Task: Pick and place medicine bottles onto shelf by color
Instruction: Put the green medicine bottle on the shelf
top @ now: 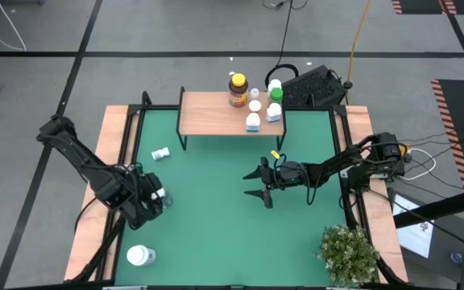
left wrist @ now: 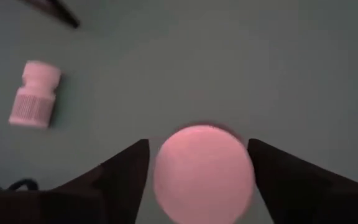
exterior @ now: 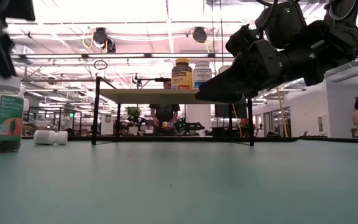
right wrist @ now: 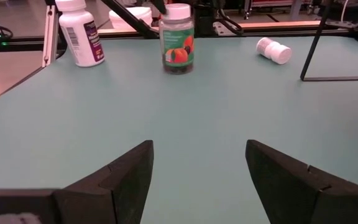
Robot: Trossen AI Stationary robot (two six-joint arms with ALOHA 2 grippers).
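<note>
A white-capped gummy bottle (right wrist: 177,37) stands upright on its base on the green table, at the left. My left gripper (left wrist: 198,142) hangs open just over it, pointing steeply down, one finger on either side of the round white cap (left wrist: 204,173). In the high view this gripper (top: 153,200) covers most of the bottle. A small white bottle (top: 161,153) lies on its side farther back. The shelf (top: 216,114) stands at the far edge. It carries an amber, yellow-capped bottle (top: 238,89), a green-capped one (top: 275,95) and several white ones. My right gripper (top: 248,184) waits open at mid-table.
A large white bottle (top: 141,255) with a purple label stands near the front left corner. A leafy potted plant (top: 349,254) fills the front right corner. The shelf's thin black legs (right wrist: 328,43) stand on the mat. Bare green mat (top: 208,234) lies between the arms.
</note>
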